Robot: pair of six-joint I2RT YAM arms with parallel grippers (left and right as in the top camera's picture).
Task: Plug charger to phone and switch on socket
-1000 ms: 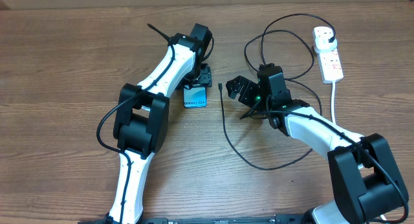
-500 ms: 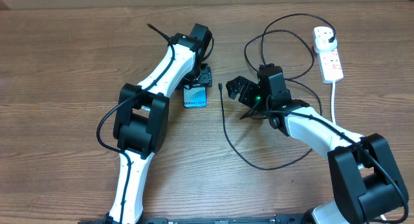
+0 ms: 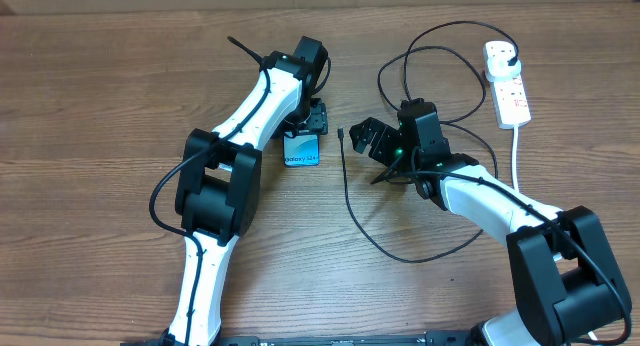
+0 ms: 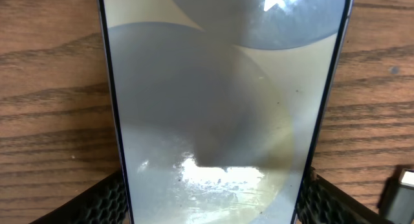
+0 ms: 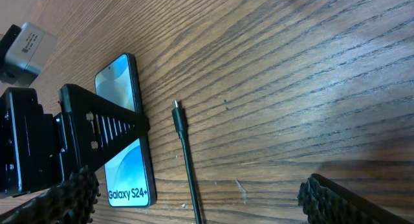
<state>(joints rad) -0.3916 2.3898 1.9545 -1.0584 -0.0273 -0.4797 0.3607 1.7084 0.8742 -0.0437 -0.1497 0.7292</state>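
Wooden table (image 3: 100,86): nothing moved | left jaws grasp phone (image 3: 301,151) | right jaws released near charger (image 5: 185,153)

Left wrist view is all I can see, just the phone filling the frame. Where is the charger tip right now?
Observer: The charger tip lies on the table beside the phone, not touching it.
Operator: Is the right hand holding the cable?
Observer: No, the right hand is open and empty, close to that tip.
Operator: And the cable's other end?
Observer: A black plug sits in the far end of the socket.
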